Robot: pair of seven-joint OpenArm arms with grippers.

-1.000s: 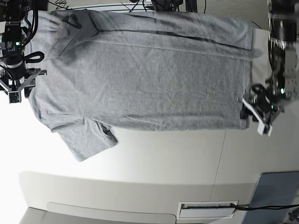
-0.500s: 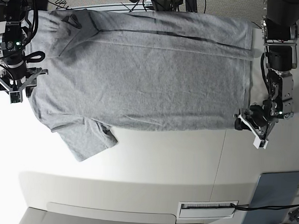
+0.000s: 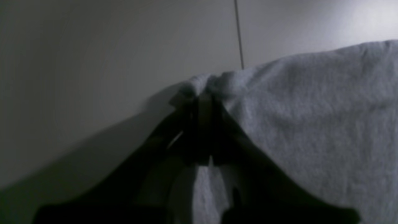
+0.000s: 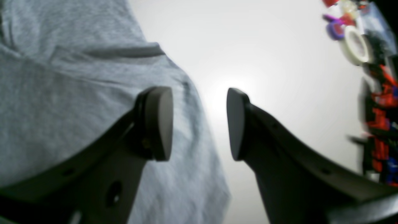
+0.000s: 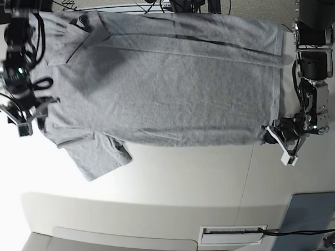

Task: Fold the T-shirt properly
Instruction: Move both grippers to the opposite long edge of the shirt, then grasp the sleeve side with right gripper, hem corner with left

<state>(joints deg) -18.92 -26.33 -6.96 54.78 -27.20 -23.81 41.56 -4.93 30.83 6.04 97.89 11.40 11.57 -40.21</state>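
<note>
Pale white table [image 5: 198, 182] under everything, with a seam line running across it and a grey-blue panel [image 5: 308, 220] parked off at about 5 o'clock in the overhead view. The T-shirt [image 5: 169, 86] is spread flat across the top half of the table, plain side up, long axis running 9 to 3: collar and sleeves at the 9 o'clock end, hem at 3 o'clock, one sleeve flopping out toward 7 o'clock. The left gripper [image 5: 274, 135] sits on the hem corner at roughly 4 o'clock of the shirt, and its wrist cam shows the jaws pinched together with a little bunch of grey fabric caught in the tips. The right gripper [image 5: 24, 111] is at the opposite end, near the shoulder at about 8 o'clock, spread wide with nothing in it; in its own cam one finger [image 4: 157, 123] is over the cloth and the other over bare table, so the shirt edge runs right between them. Looks to me like the next grab is first across to the base of the flopped-out sleeve, then down.
</note>
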